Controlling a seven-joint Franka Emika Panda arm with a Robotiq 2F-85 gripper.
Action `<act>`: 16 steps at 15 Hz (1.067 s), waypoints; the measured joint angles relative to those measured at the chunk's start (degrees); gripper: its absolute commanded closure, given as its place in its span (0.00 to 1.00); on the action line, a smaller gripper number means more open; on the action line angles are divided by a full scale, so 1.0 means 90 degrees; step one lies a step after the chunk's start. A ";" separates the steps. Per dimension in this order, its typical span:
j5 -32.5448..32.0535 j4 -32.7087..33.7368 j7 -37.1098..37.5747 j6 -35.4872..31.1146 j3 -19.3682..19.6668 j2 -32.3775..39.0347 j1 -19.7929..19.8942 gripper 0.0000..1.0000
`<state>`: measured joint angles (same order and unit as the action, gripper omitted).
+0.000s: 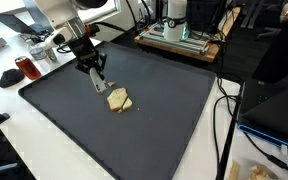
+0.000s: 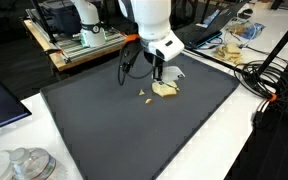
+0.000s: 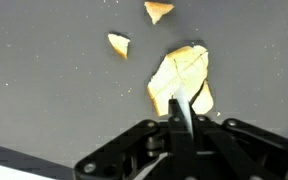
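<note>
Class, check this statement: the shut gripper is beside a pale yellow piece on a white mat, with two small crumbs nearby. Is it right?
No. The mat is dark grey, not white, as both exterior views show. The rest stands: shut gripper beside the pale yellow piece, two small crumbs nearby.

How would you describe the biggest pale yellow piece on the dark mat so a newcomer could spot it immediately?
Find the dark mat on the white table; near its middle the shut gripper points down. Right by its tips lies the pale yellow broken piece. It is far larger than the two small fragments beside it.
</note>
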<state>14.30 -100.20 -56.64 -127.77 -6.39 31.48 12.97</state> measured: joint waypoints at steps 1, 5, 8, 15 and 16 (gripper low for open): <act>0.0274 -0.0336 0.0000 -0.0390 -0.0022 -0.0194 0.0029 0.99; 0.1286 -0.1743 0.0134 -0.1946 -0.0071 -0.0944 0.0043 0.99; 0.1682 -0.2681 0.0626 -0.2866 -0.0083 -0.1443 0.0024 0.99; 0.1736 -0.3911 0.2213 -0.4061 -0.0047 -0.2189 -0.0230 0.99; 0.1679 -0.3996 0.2452 -0.4099 -0.0020 -0.2269 -0.0308 0.96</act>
<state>29.41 -136.16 -34.57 -164.66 -6.57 11.05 10.20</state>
